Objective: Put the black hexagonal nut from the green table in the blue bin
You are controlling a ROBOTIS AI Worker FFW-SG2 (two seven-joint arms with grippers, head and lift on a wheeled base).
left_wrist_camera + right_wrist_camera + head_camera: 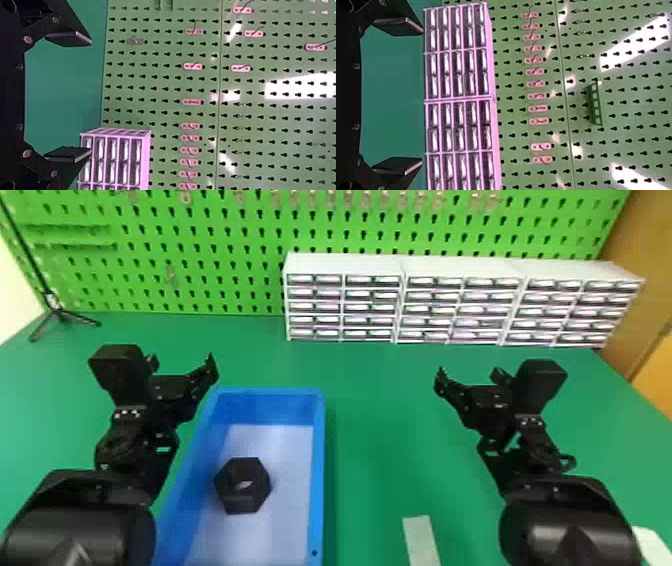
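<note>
The green pegboard (200, 297) stands upright behind my work, and the green table (380, 415) spreads out before it. White drawer cabinets (345, 265) stand in a row at the table's back, to the right of centre, with a thin black stand (57, 311) at the far left. The blue bin (270, 391) sits on the table left of centre, its long axis running from near to far.

My left gripper (182, 362) hangs close to the bin's far left corner as the head view shows it, and my right gripper (470, 374) is well to the right of the bin. Both are spread wide with nothing between the fingers; the wrist views show the same for my left gripper (90, 96) and my right gripper (422, 95). A pale strip (422, 540) lies on the table between the bin and my right arm.

The black hexagonal nut (241, 472) lies inside the bin, on its pale floor, nearer the left wall than the right. It lies flat, its hole facing up, one corner pointing left and another right; it is about as long as wide, with no clear long axis. It looks thick, dark and dull, and light floor shows through the hole.
</note>
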